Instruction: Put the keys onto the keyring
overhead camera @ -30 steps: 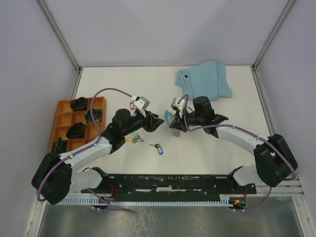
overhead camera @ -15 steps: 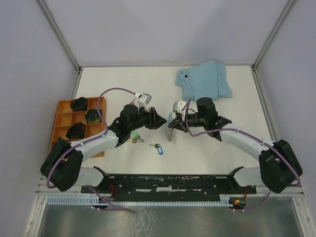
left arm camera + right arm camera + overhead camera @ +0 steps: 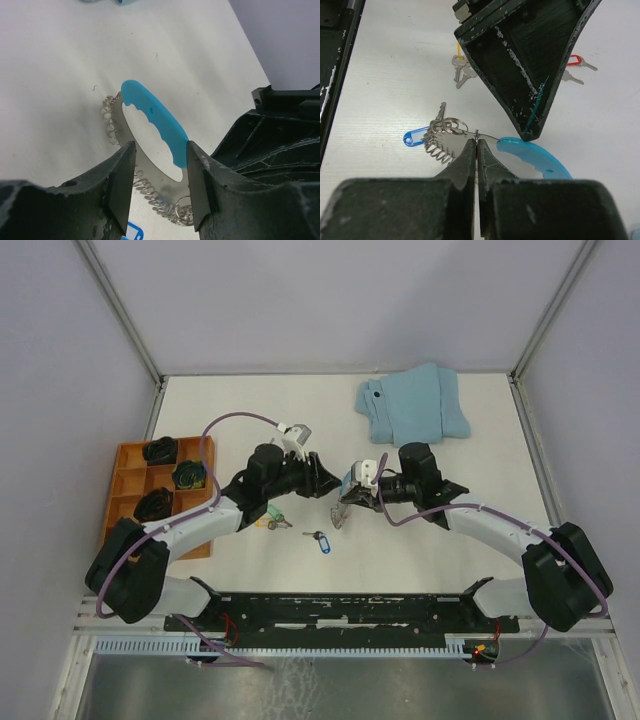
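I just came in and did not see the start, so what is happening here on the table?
Two robot arms are handling the keyring near the middle of the table. The right tool is shut on its thin wire, right beside the blue plastic section. The left tool has its fingers apart on either side of the ring; whether it presses on it I cannot tell. A blue-tagged key and other keys lie close by. Whether any key is on the ring yet is hard to tell.
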Action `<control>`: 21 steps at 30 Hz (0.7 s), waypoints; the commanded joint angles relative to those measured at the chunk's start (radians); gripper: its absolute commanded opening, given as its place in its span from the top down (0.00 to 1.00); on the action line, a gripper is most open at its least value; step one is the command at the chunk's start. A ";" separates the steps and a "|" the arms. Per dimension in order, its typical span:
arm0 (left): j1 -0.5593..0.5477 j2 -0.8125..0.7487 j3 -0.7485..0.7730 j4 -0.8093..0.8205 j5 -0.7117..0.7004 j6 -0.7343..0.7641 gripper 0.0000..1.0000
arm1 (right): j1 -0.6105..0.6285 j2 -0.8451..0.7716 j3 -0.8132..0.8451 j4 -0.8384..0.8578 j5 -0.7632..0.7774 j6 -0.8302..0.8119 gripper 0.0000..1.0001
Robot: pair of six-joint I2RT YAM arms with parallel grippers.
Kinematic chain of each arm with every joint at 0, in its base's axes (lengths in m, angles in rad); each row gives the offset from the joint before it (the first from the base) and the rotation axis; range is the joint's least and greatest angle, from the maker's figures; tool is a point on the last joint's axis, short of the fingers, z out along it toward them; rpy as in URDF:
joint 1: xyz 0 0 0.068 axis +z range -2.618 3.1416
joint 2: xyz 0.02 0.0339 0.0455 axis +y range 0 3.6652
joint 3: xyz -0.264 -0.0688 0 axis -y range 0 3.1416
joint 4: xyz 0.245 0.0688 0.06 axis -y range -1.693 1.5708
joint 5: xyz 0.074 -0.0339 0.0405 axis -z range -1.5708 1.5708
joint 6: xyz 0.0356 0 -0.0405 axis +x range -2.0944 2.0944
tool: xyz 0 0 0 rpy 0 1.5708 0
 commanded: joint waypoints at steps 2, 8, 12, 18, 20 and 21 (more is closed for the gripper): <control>0.010 -0.076 0.012 -0.102 -0.073 0.066 0.47 | -0.014 -0.010 -0.009 0.028 -0.049 -0.085 0.98; 0.010 -0.170 -0.100 -0.006 -0.044 0.122 0.44 | -0.015 -0.019 -0.018 0.040 -0.040 -0.071 0.98; 0.011 -0.204 -0.152 0.057 -0.050 0.166 0.43 | -0.015 -0.029 -0.005 0.045 -0.030 -0.039 0.99; 0.012 -0.203 -0.163 -0.020 -0.139 0.134 0.43 | -0.015 -0.062 -0.016 0.048 0.054 0.007 0.99; 0.009 -0.201 -0.159 -0.082 -0.146 0.118 0.43 | -0.015 -0.073 -0.022 0.050 0.067 0.021 0.99; 0.008 -0.201 -0.158 -0.120 -0.154 0.105 0.43 | -0.015 -0.079 -0.028 0.054 0.075 0.031 0.99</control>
